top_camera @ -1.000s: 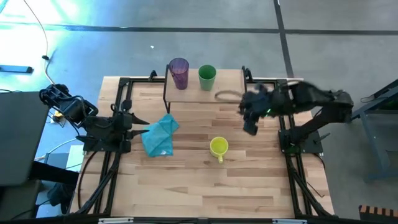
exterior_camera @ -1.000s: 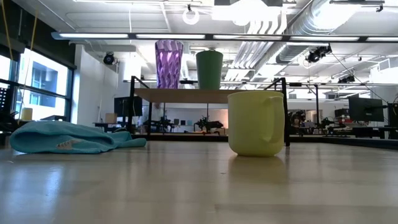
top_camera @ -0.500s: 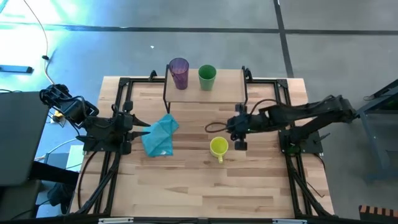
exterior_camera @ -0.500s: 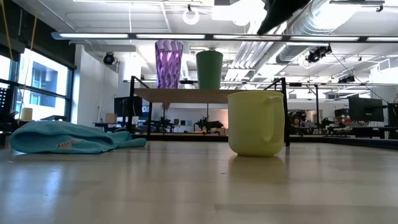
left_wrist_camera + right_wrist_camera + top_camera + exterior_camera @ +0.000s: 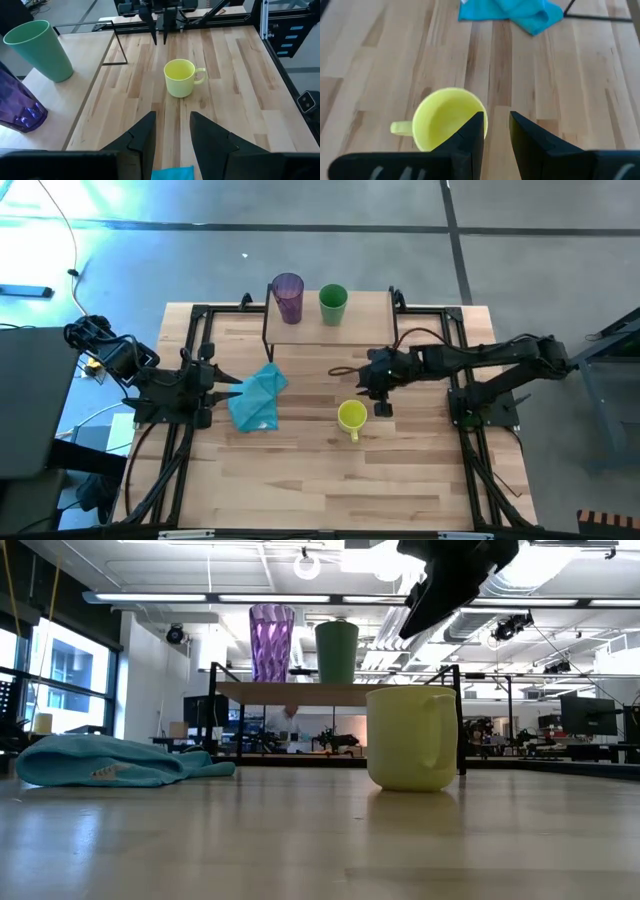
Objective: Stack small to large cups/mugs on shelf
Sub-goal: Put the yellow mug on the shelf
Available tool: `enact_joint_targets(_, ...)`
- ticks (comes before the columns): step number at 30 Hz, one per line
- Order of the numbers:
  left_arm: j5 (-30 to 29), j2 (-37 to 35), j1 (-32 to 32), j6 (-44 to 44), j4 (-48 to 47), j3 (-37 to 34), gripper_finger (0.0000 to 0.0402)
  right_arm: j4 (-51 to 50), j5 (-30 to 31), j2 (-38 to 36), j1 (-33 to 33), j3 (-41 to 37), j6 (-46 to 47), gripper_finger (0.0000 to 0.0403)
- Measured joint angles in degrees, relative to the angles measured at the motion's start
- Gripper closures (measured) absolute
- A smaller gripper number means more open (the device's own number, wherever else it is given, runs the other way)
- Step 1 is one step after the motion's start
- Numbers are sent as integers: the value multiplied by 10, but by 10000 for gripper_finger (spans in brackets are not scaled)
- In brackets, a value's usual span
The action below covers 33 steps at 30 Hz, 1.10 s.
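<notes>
The purple tumbler [image 5: 288,297] and the green cup [image 5: 333,305] stand upright side by side on the shelf [image 5: 366,316] at the table's far edge. The yellow-green mug [image 5: 351,416] stands upright on the table in front of the shelf, its handle [image 5: 354,434] toward the near edge. My right gripper [image 5: 366,380] hangs above the table just beyond the mug's far right side, slightly open and empty. In the right wrist view [image 5: 497,127] its fingers point down beside the mug [image 5: 445,117]. My left gripper [image 5: 232,386] waits at the table's left, open and empty, by the blue cloth [image 5: 258,397].
The light blue cloth lies crumpled on the table, left of the mug and in front of the shelf's left leg. Black frame rails [image 5: 200,330] run along the table's left, right and far edges. Bare tabletop [image 5: 330,480] lies toward the near edge.
My right gripper has swung from the table's right side toward the left and near edges and has come down toward the yellow-green mug. It now hangs over the mug's far right side. The cups, mug and cloth have stayed where they were.
</notes>
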Motion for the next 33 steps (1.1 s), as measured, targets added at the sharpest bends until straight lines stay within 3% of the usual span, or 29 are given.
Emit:
enact_joint_targets(12,0,0,0,4,1,0,293,21,-101,30,-40,0,-23,318)
enact_joint_targets(33,2,0,0,-2,1,0,293,26,-94,106,-52,0,-43,318)
